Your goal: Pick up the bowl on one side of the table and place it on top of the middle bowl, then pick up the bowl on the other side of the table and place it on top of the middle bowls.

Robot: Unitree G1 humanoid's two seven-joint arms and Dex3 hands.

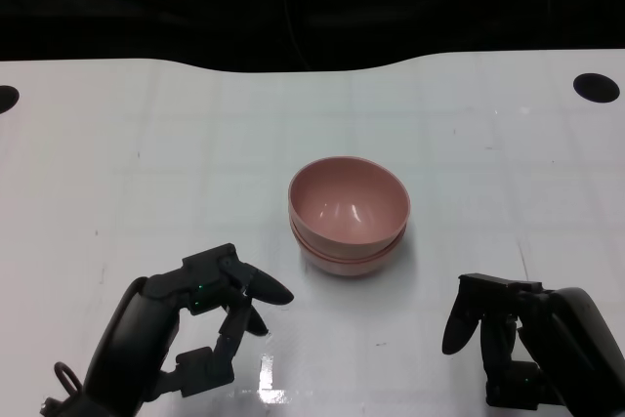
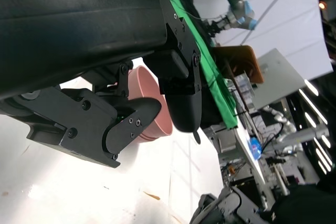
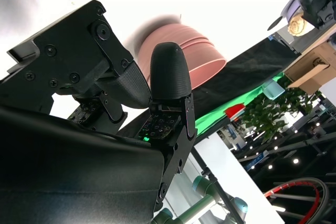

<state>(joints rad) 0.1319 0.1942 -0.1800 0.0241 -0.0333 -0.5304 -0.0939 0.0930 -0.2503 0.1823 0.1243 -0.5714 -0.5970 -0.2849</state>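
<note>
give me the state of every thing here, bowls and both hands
pink bowl stack: nested, upright, mid-table, untouched
left hand: empty, fingers apart, off the stack
right hand: empty, fingers apart, off the stack
white table: bears the stack

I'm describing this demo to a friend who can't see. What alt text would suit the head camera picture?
A stack of pink bowls sits in the middle of a white table, nested one inside another. The robot's left hand and right hand, both black, rest apart from the stack near the picture's lower corners, holding nothing.
</note>
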